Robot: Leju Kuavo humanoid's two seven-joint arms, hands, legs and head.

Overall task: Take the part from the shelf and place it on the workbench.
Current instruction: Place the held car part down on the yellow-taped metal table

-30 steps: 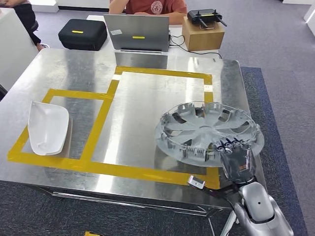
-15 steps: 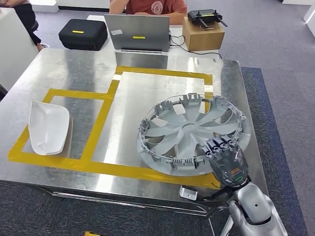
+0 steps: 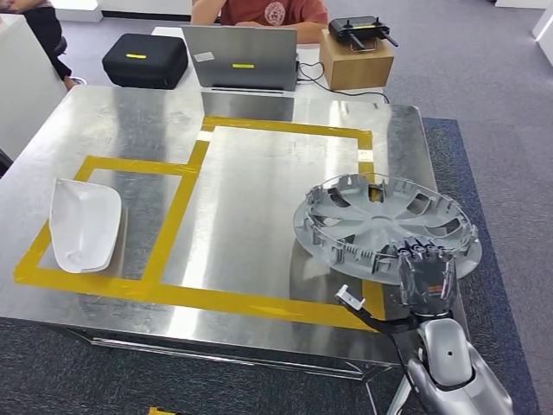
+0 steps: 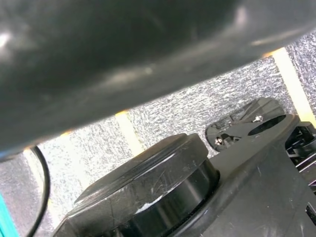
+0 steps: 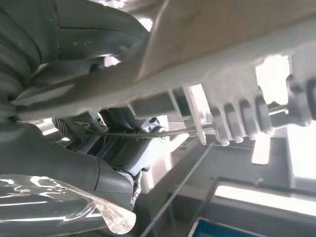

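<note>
The right hand [image 3: 427, 281] has its fingers [image 3: 417, 255] clamped on the hubcap [image 3: 384, 226] at its near rim. The hubcap probably hangs slightly tilted over the surface [image 3: 261, 190], its right side past the edge.

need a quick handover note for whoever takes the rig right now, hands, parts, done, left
Right robot hand: holds the hubcap by its near rim, at the workbench's right end.
Left robot hand: its state can't be told from the wrist view.
Hubcap: tilted, partly over the right yellow tape line and past the bench's right edge; whether it touches the surface is unclear.
White part: lies in the left taped box.
Done: hubcap brought to the bench.
Left: move it inside the big taped box, lay it flat, let go, pull the arm back.
</note>
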